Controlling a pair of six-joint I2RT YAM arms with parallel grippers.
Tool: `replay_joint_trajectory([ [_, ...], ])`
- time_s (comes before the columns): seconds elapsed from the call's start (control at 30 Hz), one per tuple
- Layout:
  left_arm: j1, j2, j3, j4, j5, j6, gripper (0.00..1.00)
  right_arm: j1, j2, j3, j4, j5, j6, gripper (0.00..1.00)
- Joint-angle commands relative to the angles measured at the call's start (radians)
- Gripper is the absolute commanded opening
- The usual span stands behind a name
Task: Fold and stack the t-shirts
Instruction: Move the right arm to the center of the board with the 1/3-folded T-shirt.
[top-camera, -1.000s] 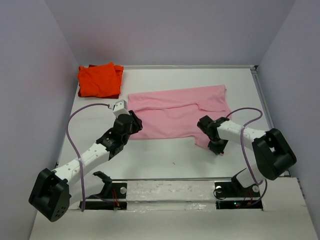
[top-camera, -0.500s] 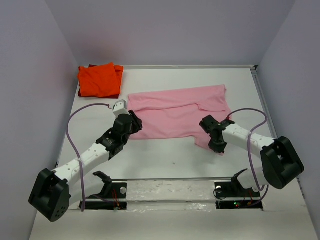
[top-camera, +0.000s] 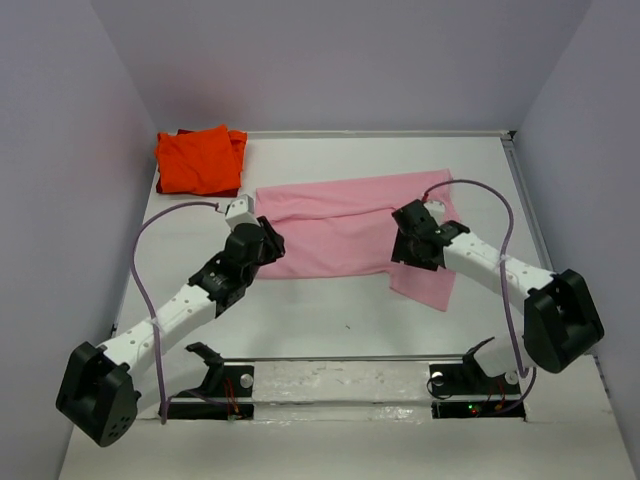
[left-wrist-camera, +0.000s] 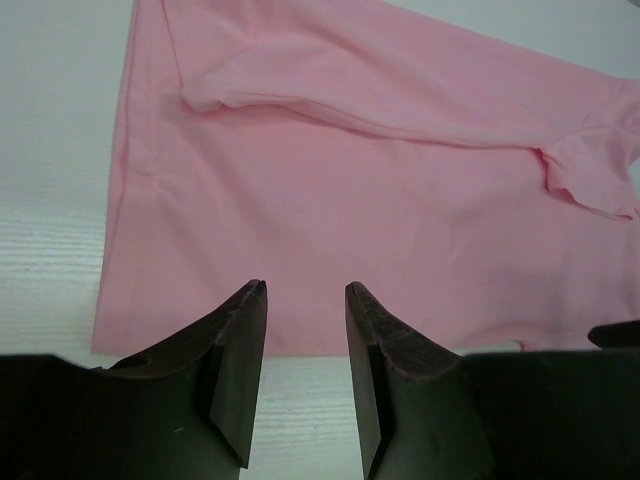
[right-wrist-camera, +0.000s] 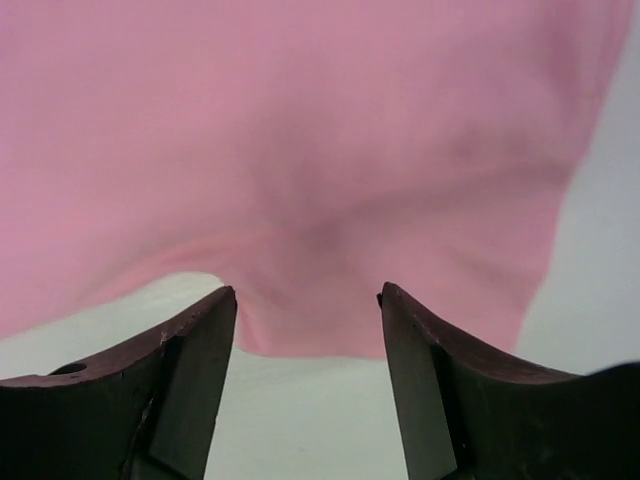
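Top external view: a light pink soft cloth t-shirt is lying spread mid-frame on the white counter, and a folded orange-red cloth t-shirt is sitting upper left.
Left fingers and right fingers are hovering open and empty; the pink cloth is looking light and limp, so pinching its lower hem corners seems best.

The top camera looks down from behind the table; 2 wrist cameras sit close over the pink t-shirt, shared by all 3 views.

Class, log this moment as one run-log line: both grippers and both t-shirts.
left gripper: open, empty, at near edge of pink t-shirt | right gripper: open, empty, above same shirt | orange-red t-shirt: folded, far-left corner
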Motion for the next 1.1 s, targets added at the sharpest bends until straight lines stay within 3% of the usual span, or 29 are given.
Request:
replay_joint_trajectory([
  [0.0, -0.005, -0.018, 0.194, -0.047, -0.008, 0.06, 0.47, 0.008, 0.111, 0.156, 0.197, -0.053, -0.248, 0.66],
  [0.1, -0.004, 0.051, 0.392, -0.159, -0.031, 0.135, 0.47, 0.008, 0.258, 0.292, 0.214, -0.065, -0.305, 0.67],
  [0.2, 0.007, 0.139, 0.573, -0.226, -0.112, 0.266, 0.53, 0.008, 0.343, 0.368, 0.307, -0.128, -0.366, 0.77],
  [0.23, 0.018, 0.18, 0.606, -0.229, -0.131, 0.298, 0.55, 0.008, 0.355, 0.375, 0.342, -0.151, -0.382, 0.87],
  [0.3, 0.082, 0.232, 0.681, -0.227, -0.113, 0.366, 0.56, -0.003, 0.416, 0.444, 0.378, -0.206, -0.4, 0.89],
  [0.37, 0.099, 0.246, 0.686, -0.203, -0.143, 0.396, 0.56, -0.012, 0.474, 0.516, 0.373, -0.237, -0.414, 0.89],
  [0.57, 0.122, 0.142, 0.473, -0.025, -0.111, 0.403, 0.57, -0.063, 0.635, 0.68, 0.427, -0.335, -0.472, 0.89],
  [1.07, 0.122, 0.07, 0.463, -0.035, -0.175, 0.427, 0.57, -0.109, 0.959, 0.94, 0.403, -0.496, -0.413, 0.89],
])
